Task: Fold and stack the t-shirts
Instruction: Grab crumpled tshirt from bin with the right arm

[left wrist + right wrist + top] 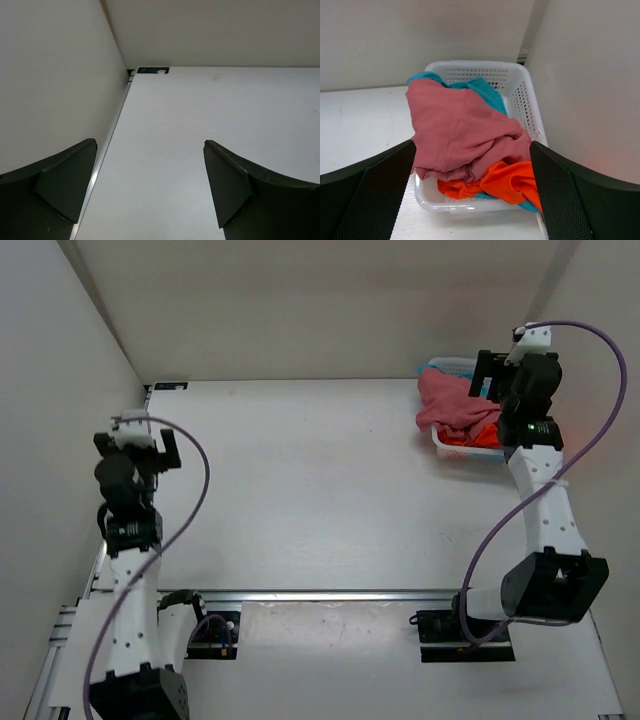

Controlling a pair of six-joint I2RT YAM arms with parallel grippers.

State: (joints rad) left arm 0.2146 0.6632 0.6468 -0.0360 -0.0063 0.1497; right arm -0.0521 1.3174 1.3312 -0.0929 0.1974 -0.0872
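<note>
Because nothing sits between its fingers, the right gripper is wide open and holds nothing. It hangs just in front of one white basket with little holes in its walls, at the far right corner of the tabletop. The left gripper is wide open too (so that makes two empty grippers). It hangs near the left edge of the tabletop, well apart from the clothes.

Three shirts lie in a messy heap in the basket, none folded. One pink t-shirt is on top and spills over the basket's left rim. One orange t-shirt pokes out under it at the near side. One teal t-shirt peeks out behind.
</note>
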